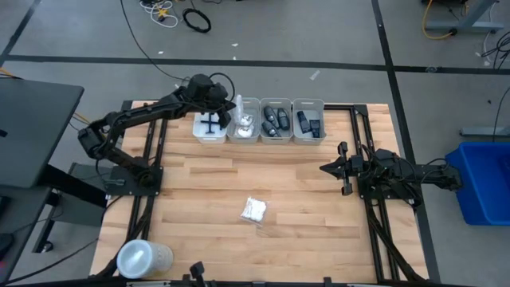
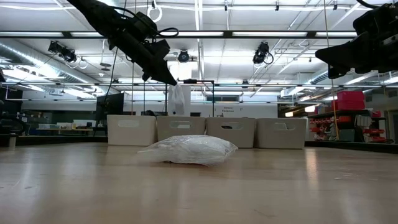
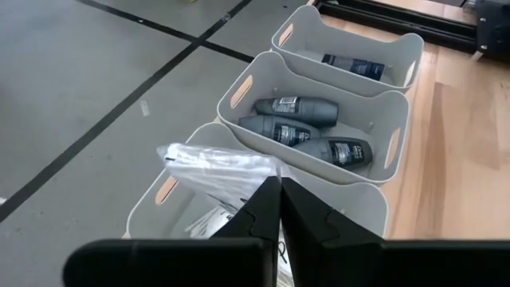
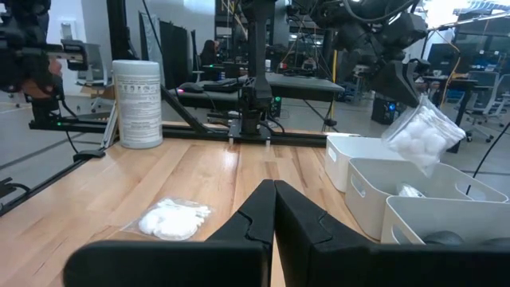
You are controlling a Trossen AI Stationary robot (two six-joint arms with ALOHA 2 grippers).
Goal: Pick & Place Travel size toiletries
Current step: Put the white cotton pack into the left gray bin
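My left gripper (image 3: 279, 182) is at the far edge, over the row of white bins, shut on a white crinkly packet (image 3: 215, 167). The low view shows that packet (image 2: 179, 99) hanging above the second bin (image 1: 245, 127). A second packet (image 1: 254, 210) lies flat on the table's middle, nearer the near edge. Dark blue razors (image 1: 209, 124) lie in the first bin. Dark oblong containers (image 3: 307, 131) fill the third bin, and more containers (image 1: 308, 122) the fourth. My right gripper (image 4: 273, 185) waits shut at the table's right side, touching nothing. My left gripper pinches the white packet between its two fingers by the upper edge (image 4: 416, 108). The fingers (image 2: 168, 76) come slanting down from the table's left. The packet hangs below them, lifted clear, over the second bin.
A large white round lidded canister (image 1: 143, 259) stands at the near left corner. The four bins (image 2: 205, 132) line the far edge. Bare wood lies between the bins and the loose packet.
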